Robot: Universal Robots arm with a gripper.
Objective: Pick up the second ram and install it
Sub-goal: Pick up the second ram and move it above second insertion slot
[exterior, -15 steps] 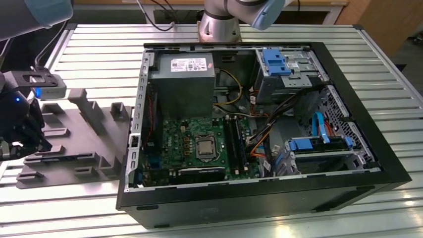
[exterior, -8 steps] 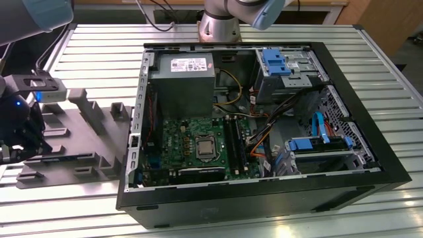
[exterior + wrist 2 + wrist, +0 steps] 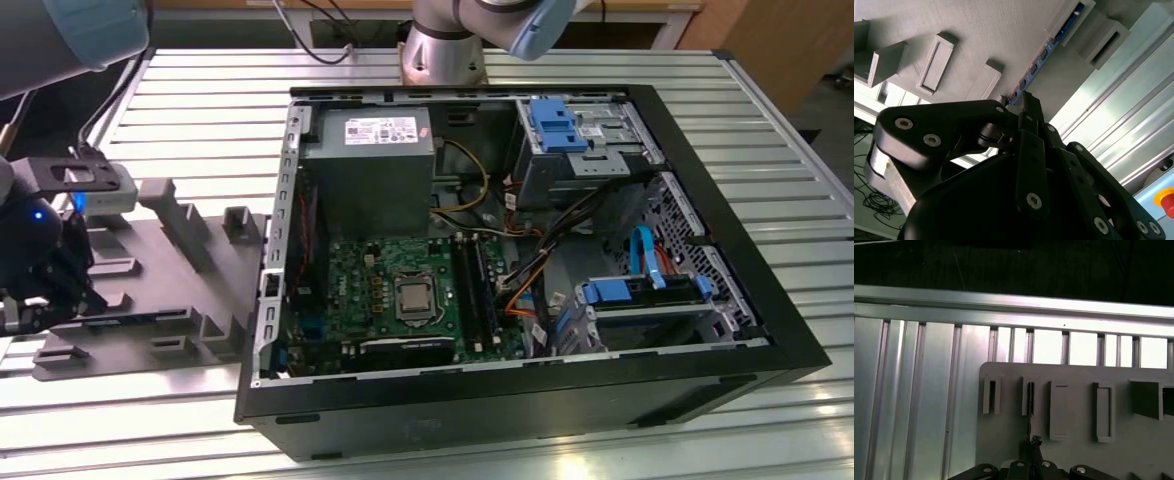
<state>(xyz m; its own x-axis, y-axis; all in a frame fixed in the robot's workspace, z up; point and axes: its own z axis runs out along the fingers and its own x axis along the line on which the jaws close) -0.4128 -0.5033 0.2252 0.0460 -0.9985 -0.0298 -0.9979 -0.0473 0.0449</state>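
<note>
The gripper (image 3: 1023, 97) is positioned over the gray fixture (image 3: 174, 290), at the exterior view's left, well apart from the open computer case (image 3: 534, 400). Its jaws are drawn narrow and close on the memory stick (image 3: 1046, 52). The stick stands on edge in a slot of the fixture, and in the first wrist view it appears as a thin dark line. The fixture rests on the ribbed metal table (image 3: 200, 100). Inside the case, the black slots (image 3: 474, 290) sit on the green motherboard (image 3: 387, 270).
</note>
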